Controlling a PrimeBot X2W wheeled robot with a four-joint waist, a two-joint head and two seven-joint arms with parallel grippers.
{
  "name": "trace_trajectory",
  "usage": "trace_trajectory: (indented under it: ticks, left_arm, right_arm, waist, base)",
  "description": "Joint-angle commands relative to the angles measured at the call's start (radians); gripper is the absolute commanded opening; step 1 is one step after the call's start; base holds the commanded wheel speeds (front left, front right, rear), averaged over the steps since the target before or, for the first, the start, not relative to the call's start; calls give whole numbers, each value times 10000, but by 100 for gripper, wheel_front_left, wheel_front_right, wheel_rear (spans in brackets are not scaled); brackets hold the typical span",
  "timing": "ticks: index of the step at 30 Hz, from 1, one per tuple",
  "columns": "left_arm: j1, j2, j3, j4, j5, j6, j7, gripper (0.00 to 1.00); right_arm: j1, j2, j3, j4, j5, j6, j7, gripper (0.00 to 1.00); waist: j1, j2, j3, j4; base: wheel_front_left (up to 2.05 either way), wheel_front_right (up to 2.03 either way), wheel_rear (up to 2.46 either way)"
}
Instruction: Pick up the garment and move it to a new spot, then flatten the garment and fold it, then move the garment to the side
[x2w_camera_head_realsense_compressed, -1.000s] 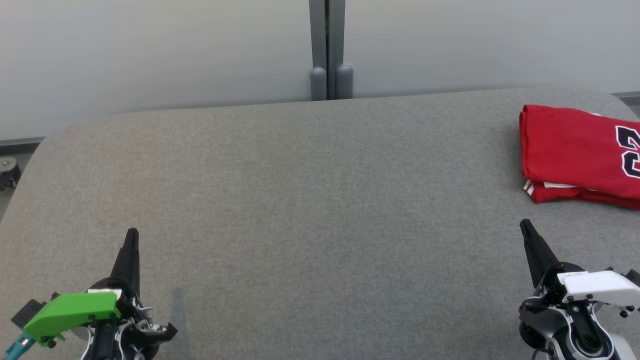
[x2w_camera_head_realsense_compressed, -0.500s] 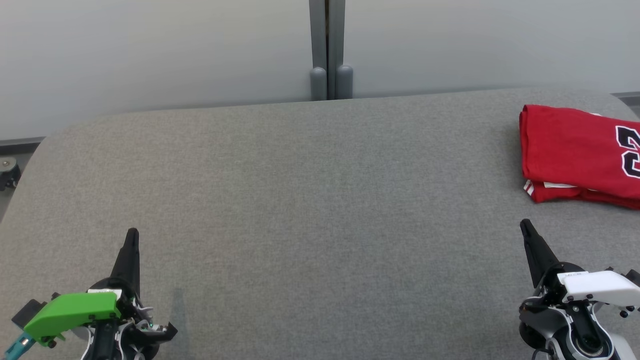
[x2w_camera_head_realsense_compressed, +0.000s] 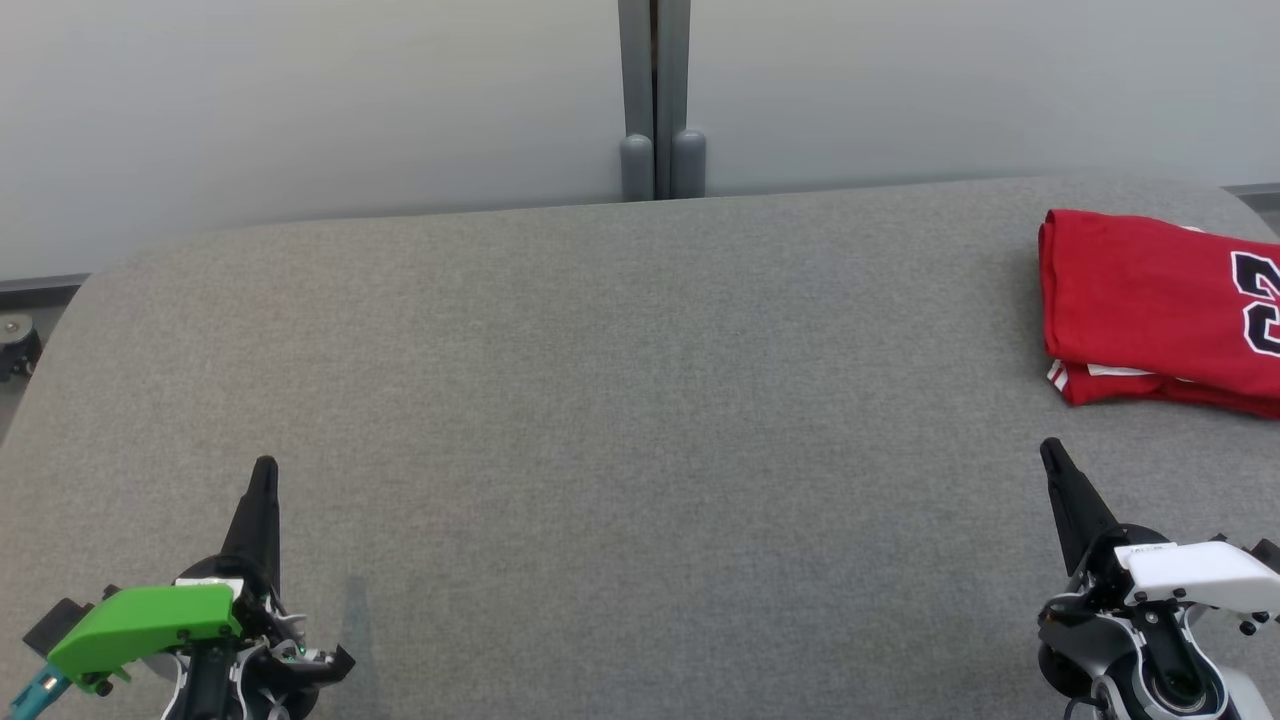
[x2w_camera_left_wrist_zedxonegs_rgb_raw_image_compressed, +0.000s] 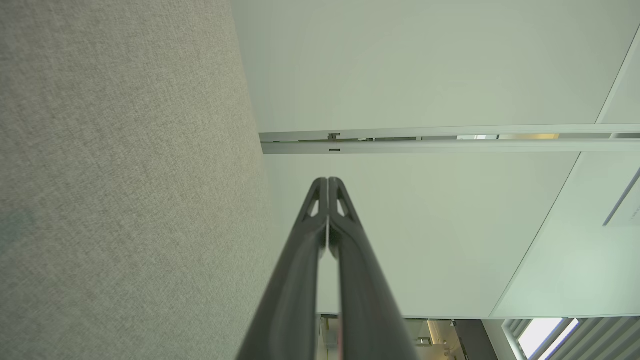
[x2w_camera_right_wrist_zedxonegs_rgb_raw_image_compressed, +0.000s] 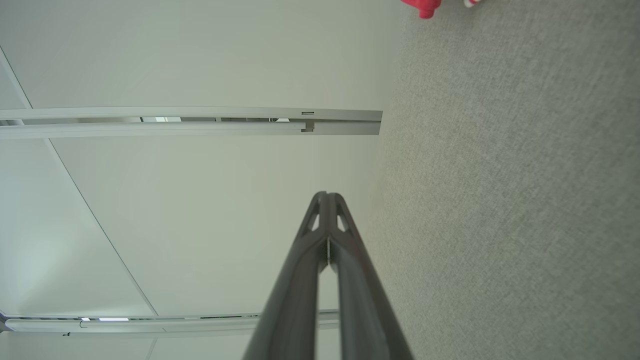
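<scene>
Both arms sit low over the grey surface (x2w_camera_head_realsense_compressed: 640, 400), fingers pointing forward. The left end effector (x2w_camera_head_realsense_compressed: 263, 470) and the right end effector (x2w_camera_head_realsense_compressed: 1048, 450) are clenched and empty. The folded red garment (x2w_camera_head_realsense_compressed: 1140, 300) lies ahead of the right end effector, apart from it. Its long axis runs sideways, with the folded edge facing the left end effector.

Left tool (x2w_camera_head_realsense_compressed: 265, 468) closed, right tool (x2w_camera_head_realsense_compressed: 1048, 450) closed, fingers forward
</scene>
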Motion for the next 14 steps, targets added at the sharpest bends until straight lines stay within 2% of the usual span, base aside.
trace_trajectory:
  ticks: [1,14]
  left_arm:
    - [-112,7,26,-28,104,12,22,0]
    - [-114,-5,50,-28,123,13,52,0]
  right_arm:
    - [-69,-53,-19,-40,21,0,35,0]
    - [-69,-53,-19,-40,19,0,35,0]
  waist:
    - [0,-1,0,0]
    - [0,-1,0,0]
  base:
    - [0,0,0]
    - [0,0,0]
